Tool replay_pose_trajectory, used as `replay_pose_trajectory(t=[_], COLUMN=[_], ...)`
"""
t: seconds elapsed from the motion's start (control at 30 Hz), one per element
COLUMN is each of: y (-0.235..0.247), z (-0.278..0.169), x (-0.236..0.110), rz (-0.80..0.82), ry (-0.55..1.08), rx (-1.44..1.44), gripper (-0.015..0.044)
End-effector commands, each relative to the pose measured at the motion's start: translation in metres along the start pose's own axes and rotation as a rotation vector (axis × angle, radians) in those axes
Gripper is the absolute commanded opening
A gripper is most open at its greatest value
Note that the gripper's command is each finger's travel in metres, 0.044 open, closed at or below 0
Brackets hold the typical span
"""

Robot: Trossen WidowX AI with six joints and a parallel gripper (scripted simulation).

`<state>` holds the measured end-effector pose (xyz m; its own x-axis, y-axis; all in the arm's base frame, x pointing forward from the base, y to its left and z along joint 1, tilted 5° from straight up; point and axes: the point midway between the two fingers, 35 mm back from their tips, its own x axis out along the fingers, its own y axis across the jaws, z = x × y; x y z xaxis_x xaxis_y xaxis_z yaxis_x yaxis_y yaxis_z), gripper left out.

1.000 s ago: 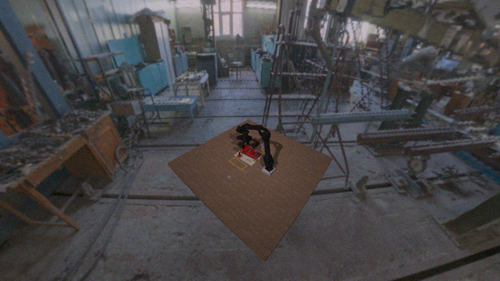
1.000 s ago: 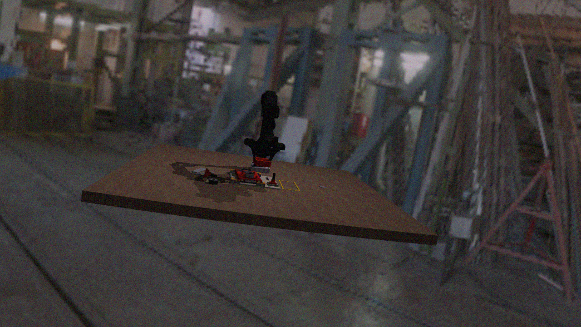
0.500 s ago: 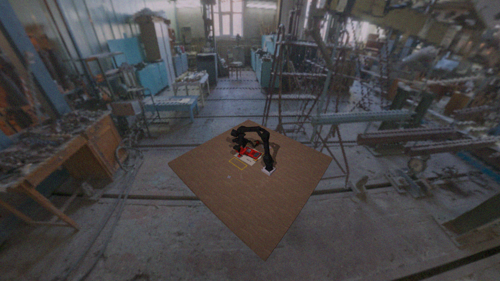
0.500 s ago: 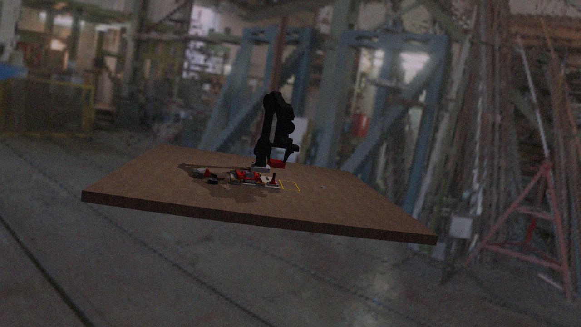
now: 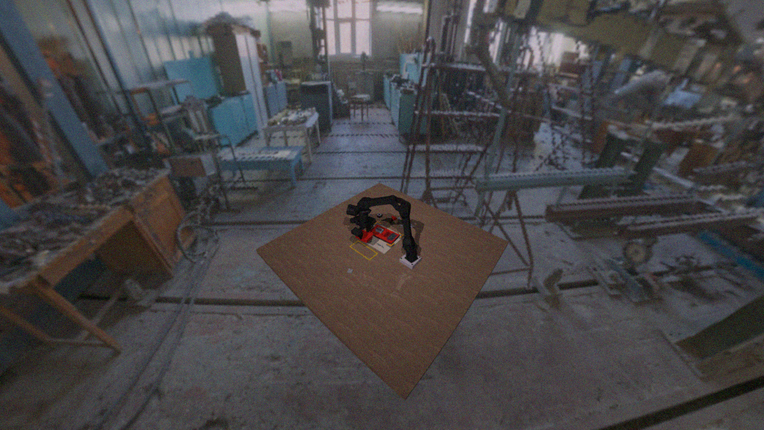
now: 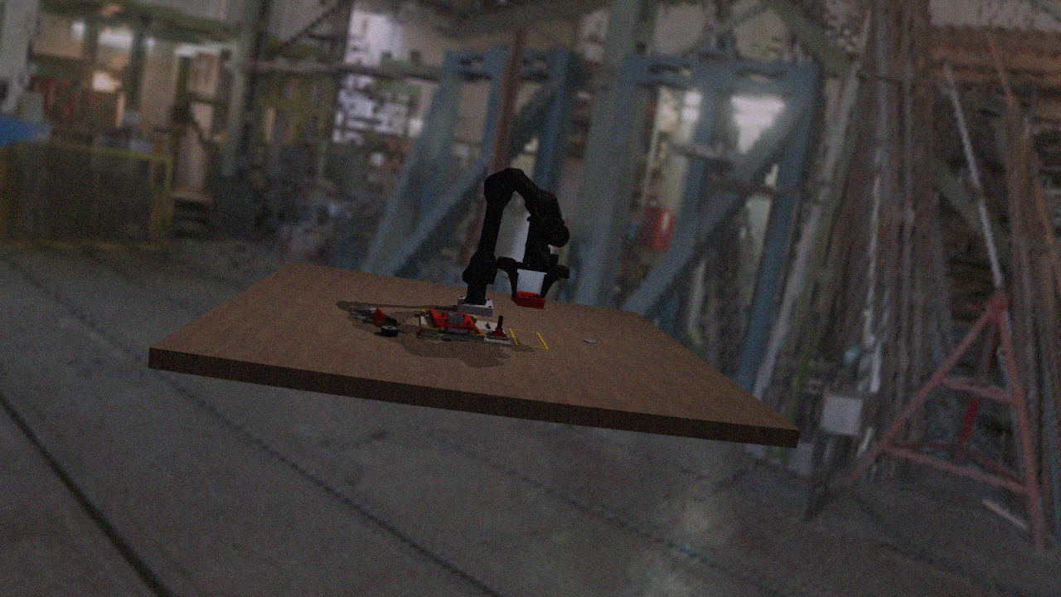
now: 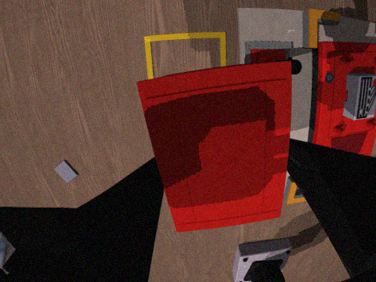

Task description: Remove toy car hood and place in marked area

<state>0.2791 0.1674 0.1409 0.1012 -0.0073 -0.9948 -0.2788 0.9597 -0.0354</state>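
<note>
The hood (image 7: 219, 143), a flat red rectangular panel, is held clear of the surface (image 7: 78, 58), clamped by its side edges in the claw (image 6: 530, 291). It is tilted slightly in the wrist view and overlaps the near edge of the marked area (image 7: 184, 37), a yellow-outlined rectangle on the wood. The toy car (image 7: 341, 99), red with a grey part exposed, is seen just beside that rectangle on a pale base plate (image 7: 269, 27). The hood appears to hang on the near side of the marked area, to the left of the car.
</note>
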Motion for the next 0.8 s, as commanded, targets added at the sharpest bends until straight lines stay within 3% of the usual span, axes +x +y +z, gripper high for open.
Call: replay_pose_trajectory(t=[0.0, 0.77], y=[0.015, 0.022], z=[-0.006, -0.007], x=[-0.002, 0.012], rz=[-0.001, 0.000], ry=[-0.002, -0.002], rx=[0.008, 0.009], gripper=[0.0000, 0.0000])
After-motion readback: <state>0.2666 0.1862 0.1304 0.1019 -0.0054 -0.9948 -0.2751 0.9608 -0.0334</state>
